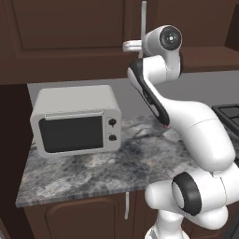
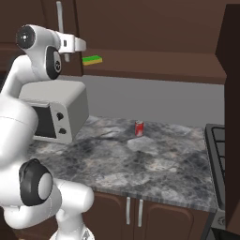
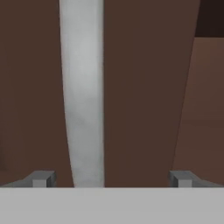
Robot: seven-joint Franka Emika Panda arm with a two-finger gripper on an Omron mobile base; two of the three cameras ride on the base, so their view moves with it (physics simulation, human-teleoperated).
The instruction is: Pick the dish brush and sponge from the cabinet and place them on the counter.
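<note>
My gripper (image 3: 111, 179) is open, its fingertips (image 3: 43, 178) spread to either side of the long silver bar handle (image 3: 83, 96) of the dark brown cabinet (image 1: 70, 28). The handle stands closer to the left tip, with nothing gripped. From the base views the hand (image 1: 129, 45) is raised up against the handle (image 1: 144, 18) at the door's lower edge. To the right the cabinet is open, and the green sponge (image 2: 93, 60) lies flat on its brown shelf (image 2: 154, 68), just right of the gripper (image 2: 80, 45). The dish brush is out of view. Below lies the grey counter (image 1: 116, 163).
A grey microwave (image 1: 74, 119) sits on the counter's left part, under the cabinet. A small red can (image 2: 139, 128) stands mid-counter. A black stove (image 2: 229, 154) borders the counter on the right. An open dark door panel (image 2: 232, 93) juts out at the right edge.
</note>
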